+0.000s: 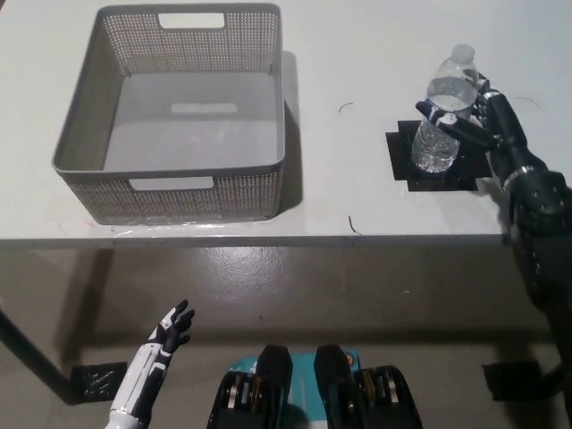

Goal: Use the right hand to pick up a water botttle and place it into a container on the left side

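A clear water bottle (441, 112) with a white cap and blue label stands upright on a black square mat (438, 165) at the table's right. My black right hand (475, 119) is against the bottle's right side, its fingers still open, with the bottle between thumb and fingers. The grey perforated basket (170, 183) sits empty at the table's left. My white left hand (168, 332) rests open below the table's front edge at lower left.
The white table (349, 54) has a bare stretch between basket and bottle, with small dark marks (344, 107) on it. The table's front edge (295, 239) runs across the middle of the picture; grey floor lies below it.
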### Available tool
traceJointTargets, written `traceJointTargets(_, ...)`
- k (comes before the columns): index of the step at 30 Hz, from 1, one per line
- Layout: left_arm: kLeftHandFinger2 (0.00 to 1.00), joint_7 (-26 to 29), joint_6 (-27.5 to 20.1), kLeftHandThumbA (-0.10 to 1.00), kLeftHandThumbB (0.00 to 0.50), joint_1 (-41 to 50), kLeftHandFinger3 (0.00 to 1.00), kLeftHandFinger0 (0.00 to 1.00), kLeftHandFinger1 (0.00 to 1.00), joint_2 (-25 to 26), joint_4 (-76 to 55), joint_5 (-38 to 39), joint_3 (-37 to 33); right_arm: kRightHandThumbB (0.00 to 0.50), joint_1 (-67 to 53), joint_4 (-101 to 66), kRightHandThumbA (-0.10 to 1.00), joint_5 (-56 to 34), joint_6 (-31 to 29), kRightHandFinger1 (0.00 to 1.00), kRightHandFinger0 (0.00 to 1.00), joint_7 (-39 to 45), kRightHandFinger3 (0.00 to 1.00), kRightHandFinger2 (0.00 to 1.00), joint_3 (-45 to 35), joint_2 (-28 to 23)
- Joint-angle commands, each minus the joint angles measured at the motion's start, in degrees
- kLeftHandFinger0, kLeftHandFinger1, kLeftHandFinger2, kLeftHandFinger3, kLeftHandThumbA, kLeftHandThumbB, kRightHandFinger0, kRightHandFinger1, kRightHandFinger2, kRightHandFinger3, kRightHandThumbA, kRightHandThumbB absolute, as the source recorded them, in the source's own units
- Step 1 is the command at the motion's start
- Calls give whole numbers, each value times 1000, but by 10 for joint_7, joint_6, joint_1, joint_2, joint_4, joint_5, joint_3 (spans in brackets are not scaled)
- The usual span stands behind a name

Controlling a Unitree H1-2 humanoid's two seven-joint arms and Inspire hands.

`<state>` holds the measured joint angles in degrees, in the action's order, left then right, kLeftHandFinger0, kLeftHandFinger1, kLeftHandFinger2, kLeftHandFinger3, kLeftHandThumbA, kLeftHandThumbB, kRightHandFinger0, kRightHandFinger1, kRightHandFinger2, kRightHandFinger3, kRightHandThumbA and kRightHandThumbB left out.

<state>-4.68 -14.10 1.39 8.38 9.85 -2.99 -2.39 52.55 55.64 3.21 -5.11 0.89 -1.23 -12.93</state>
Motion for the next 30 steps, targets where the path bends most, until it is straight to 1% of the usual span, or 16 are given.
traceJointTargets(1,1000,-9,-10,1000,185,-7,1000,1000,1000,6,-13,5,-1,500,78,38,999,9,-57,1000,1000,-6,1000,1000,11,-2)
traceJointTargets(3,1000,-8,-19,1000,180,-7,1000,1000,1000,4,-6,4,-1,440,122,98,493,-17,-75,1000,1000,-57,1000,1000,-19,16)
traceJointTargets(4,1000,-8,-20,1000,181,-7,1000,1000,1000,5,-6,3,-1,480,135,113,444,-33,-81,1000,1000,-93,1000,1000,-41,25)
traceJointTargets(5,1000,-10,-19,1000,180,-8,1000,1000,1000,4,-6,5,-1,440,146,130,337,-60,-94,739,733,-103,1000,856,-70,31)
traceJointTargets(6,1000,-10,-19,1000,178,-9,1000,1000,1000,4,-7,5,-2,427,153,140,298,-71,-100,637,595,-108,932,764,-85,33)
traceJointTargets(7,1000,-11,-18,1000,179,-11,1000,1000,1000,5,-6,5,-1,342,168,157,154,-79,-112,220,147,-133,466,381,-105,37)
traceJointTargets(8,1000,-13,-18,1000,175,-14,1000,1000,1000,5,-6,10,1,202,195,171,-89,-124,-116,9,6,-137,168,253,-154,46)
traceJointTargets(9,1000,-12,-19,1000,171,-13,1000,1000,1000,5,-6,10,2,143,203,174,-100,-134,-114,45,0,-132,337,423,-168,49)
traceJointTargets(11,1000,-13,-23,1000,157,-13,1000,1000,1000,7,-6,10,4,115,212,178,-100,-119,-131,49,0,-132,514,494,-174,54)
traceJointTargets(12,1000,-14,-22,1000,157,-14,1000,1000,1000,8,-6,10,4,114,212,177,-100,-111,-143,7,0,-131,535,478,-172,55)
traceJointTargets(15,1000,-20,-26,1000,128,-12,1000,1000,1000,8,-7,18,3,97,214,164,-100,-96,-150,4,0,-141,452,438,-166,61)
traceJointTargets(17,1000,-19,-31,1000,127,-10,1000,1000,1000,12,-4,7,1,85,218,147,-100,-101,-151,64,0,-143,540,554,-168,68)
traceJointTargets(21,1000,-18,-31,1000,119,-11,1000,1000,1000,9,-2,15,5,69,222,77,-100,-95,-149,207,0,-144,716,651,-157,82)
traceJointTargets(25,1000,-17,-26,1000,125,-10,1000,1000,1000,9,-5,12,5,64,217,-20,-100,-94,-123,270,0,-137,749,682,-145,99)
traceJointTargets(28,1000,-15,-20,1000,125,-8,1000,1000,1000,5,-7,16,7,133,215,-83,-100,-75,-108,313,0,-141,777,695,-124,109)
traceJointTargets(30,1000,-15,-17,1000,128,-7,1000,1000,1000,8,-9,9,5,91,215,-120,-100,-67,-92,327,4,-144,775,701,-112,116)
